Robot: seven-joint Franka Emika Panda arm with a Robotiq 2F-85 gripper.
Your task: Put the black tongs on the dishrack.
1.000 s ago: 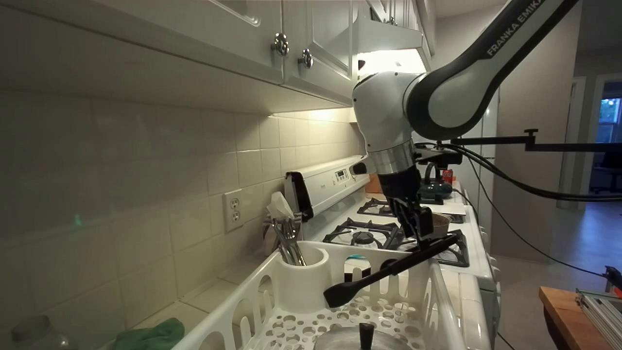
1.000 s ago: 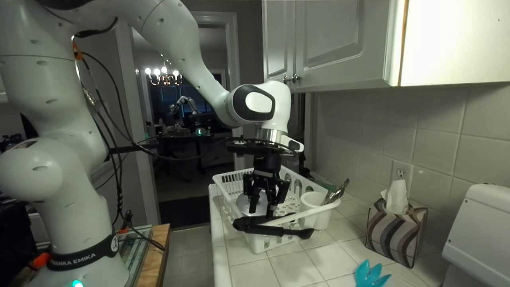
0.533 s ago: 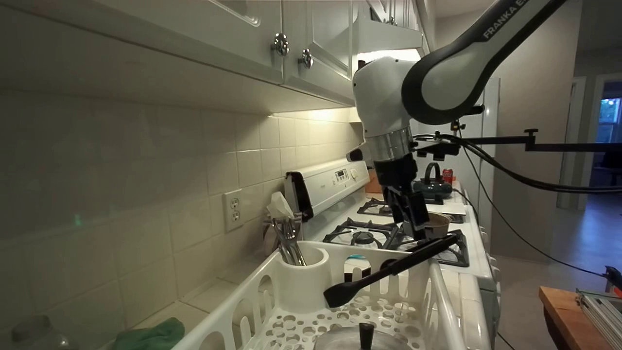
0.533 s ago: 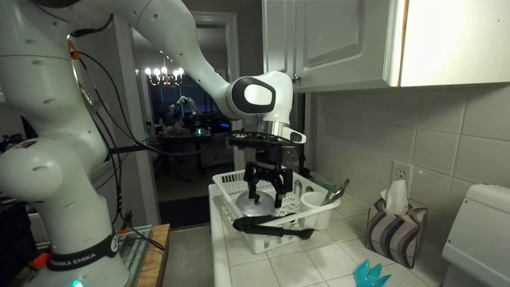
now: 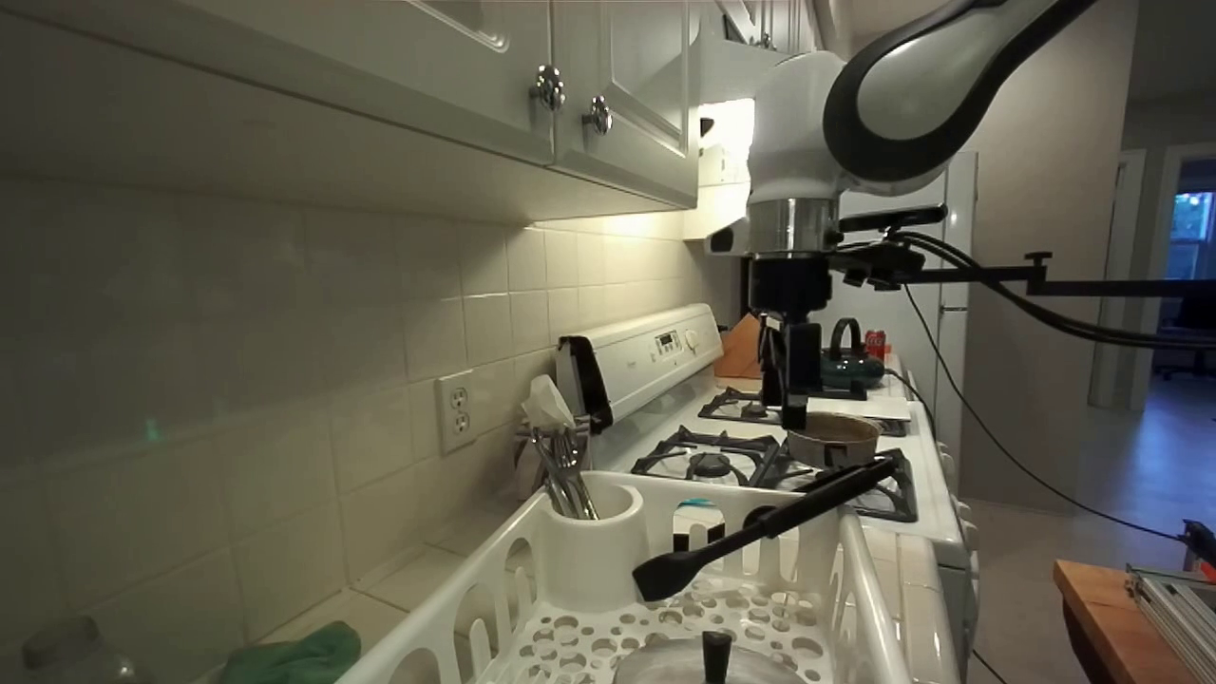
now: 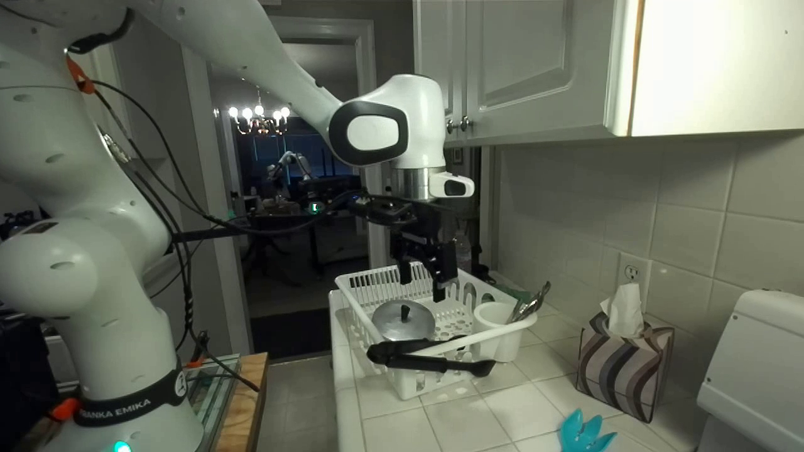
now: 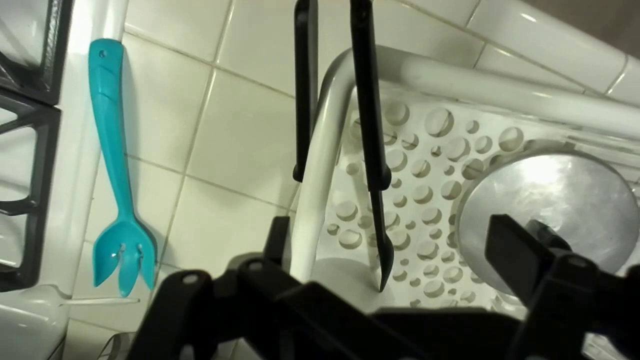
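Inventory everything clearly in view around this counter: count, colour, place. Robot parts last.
dishrack: 1, white, on the counter
tongs: 1, black, straddling the dishrack's end rim
lid: 1, silver, inside the dishrack
cup: 1, white, in a dishrack corner
cutlery: several, silver, in the cup
stove: 1, white, beside the counter
pot: 1, brownish, on the stove
kettle: 1, dark green, by the stove's far end
can: 1, red, beside the kettle
pronged spoon: 1, turquoise, counter beside the stove
tissue box: 1, striped grey-brown, near the wall
cloth: 1, green, near the wall
outlet: 1, white, on the wall
cabinets: several, white, overhead
arm: 1, white and black, over the dishrack
gripper: 1, black, above the dishrack, jaws open
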